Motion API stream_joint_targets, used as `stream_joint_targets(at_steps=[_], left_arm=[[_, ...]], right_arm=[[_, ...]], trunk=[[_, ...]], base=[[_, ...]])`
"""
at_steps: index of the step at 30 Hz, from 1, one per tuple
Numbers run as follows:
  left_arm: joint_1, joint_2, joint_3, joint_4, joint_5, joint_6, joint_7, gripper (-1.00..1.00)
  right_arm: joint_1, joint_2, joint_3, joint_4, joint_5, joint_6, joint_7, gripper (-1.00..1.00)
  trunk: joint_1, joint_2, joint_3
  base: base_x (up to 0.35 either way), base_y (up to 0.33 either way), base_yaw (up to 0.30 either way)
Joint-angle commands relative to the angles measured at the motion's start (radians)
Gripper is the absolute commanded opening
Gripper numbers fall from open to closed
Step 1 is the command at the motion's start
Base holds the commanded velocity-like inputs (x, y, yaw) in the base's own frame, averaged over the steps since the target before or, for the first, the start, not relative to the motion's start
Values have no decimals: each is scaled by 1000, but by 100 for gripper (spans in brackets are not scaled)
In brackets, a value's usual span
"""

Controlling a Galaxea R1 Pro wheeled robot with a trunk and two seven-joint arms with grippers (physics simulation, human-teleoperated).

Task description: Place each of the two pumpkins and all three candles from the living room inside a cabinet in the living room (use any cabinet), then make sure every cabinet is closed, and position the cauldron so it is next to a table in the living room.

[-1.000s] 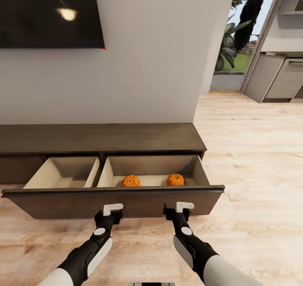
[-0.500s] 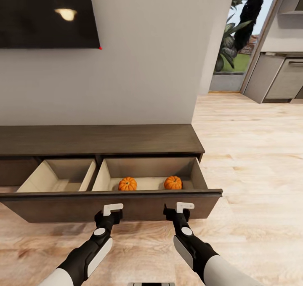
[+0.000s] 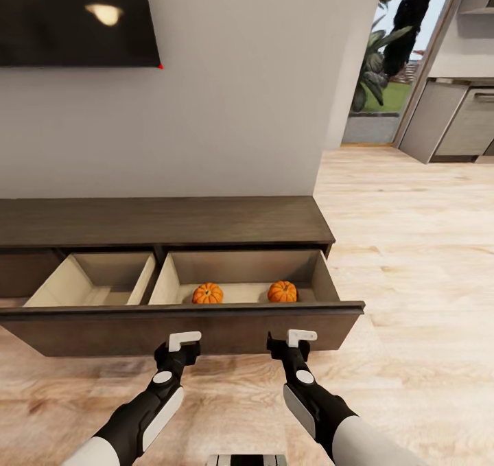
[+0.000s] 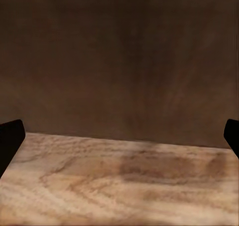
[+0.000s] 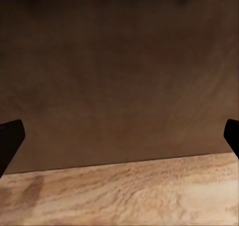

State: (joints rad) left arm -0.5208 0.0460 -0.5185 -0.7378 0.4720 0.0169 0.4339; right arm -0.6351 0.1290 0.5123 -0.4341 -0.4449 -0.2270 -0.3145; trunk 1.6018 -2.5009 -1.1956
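A long low dark-brown wood cabinet (image 3: 165, 222) stands against the grey wall on a pale wood-plank floor (image 3: 412, 246), under one black wall screen (image 3: 75, 16). Its one wide drawer (image 3: 185, 325) is pulled out, showing two pale compartments. Two small bright-orange ribbed pumpkins sit apart in the right compartment, one (image 3: 207, 293) near its left side, one (image 3: 282, 292) toward its right. Two grippers hover before the drawer front, the left gripper (image 3: 180, 347) and right gripper (image 3: 293, 343) both spread wide, holding nothing.
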Motion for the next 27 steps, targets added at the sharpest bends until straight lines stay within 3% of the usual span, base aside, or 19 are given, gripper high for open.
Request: stream_joint_targets(at_steps=[1, 27], left_arm=[[0, -1, 0, 0, 1, 0, -2, 100], [0, -1, 0, 0, -3, 0, 2, 100]], right_arm=[[0, 0, 0, 0, 0, 0, 0, 100], [0, 0, 0, 2, 0, -11, 0, 100]], trunk=[[0, 0, 0], [0, 0, 0]], base=[[0, 0, 0], [96, 0, 0]])
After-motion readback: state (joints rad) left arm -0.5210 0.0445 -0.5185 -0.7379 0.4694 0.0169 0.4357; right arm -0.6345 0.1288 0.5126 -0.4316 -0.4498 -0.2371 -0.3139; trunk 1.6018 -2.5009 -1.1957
